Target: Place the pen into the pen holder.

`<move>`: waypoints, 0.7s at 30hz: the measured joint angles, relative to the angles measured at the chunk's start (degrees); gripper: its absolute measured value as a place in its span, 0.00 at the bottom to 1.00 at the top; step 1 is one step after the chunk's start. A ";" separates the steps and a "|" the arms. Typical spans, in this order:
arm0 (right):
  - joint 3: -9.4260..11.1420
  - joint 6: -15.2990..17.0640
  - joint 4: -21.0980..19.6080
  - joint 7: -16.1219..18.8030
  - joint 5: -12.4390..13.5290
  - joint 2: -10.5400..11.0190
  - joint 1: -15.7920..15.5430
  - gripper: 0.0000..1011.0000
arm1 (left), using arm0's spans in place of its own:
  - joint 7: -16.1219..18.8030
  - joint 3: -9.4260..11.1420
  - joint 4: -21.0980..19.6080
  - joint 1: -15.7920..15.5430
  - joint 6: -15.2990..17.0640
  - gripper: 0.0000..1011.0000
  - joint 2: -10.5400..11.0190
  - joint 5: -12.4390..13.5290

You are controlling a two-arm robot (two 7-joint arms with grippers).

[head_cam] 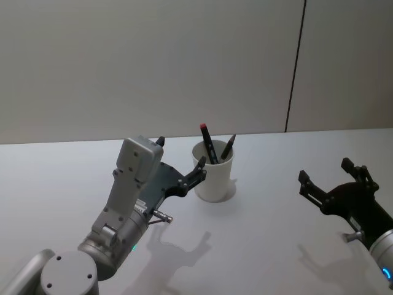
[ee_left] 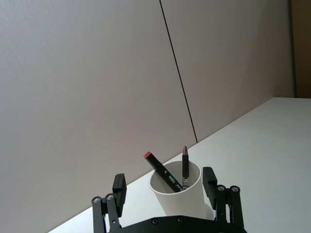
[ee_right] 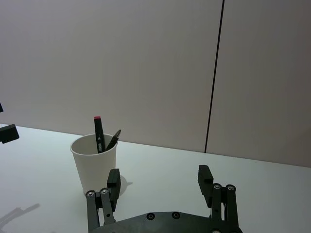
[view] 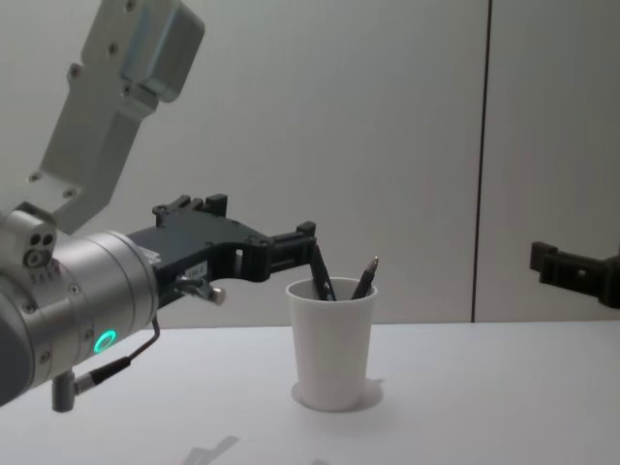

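Though both pens stood inside the pen holder [head_cam: 214,181], leaning on its rim, they looked light, stiff and smooth-barrelled, best pinched across the upper barrel that cleared the rim. I counted two pens, a red-capped pen [head_cam: 208,145] and a dark pen [head_cam: 228,147], in one holder, itself thin paper and probably easy to tip or crush. The left gripper [head_cam: 180,153] sat just beside the holder, fingers spread and empty. The right gripper [head_cam: 325,170] hung well apart from it over the bench [head_cam: 276,246], fingers likewise parted.
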 joint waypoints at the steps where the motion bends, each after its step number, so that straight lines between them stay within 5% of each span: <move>1: 0.00 0.00 0.00 0.00 0.00 0.00 0.00 0.99 | 0.00 0.00 0.00 0.00 0.00 0.99 0.00 0.00; 21: 0.00 0.00 0.00 0.00 0.00 0.00 0.00 0.99 | 0.00 0.00 0.00 0.00 0.00 0.99 0.00 0.00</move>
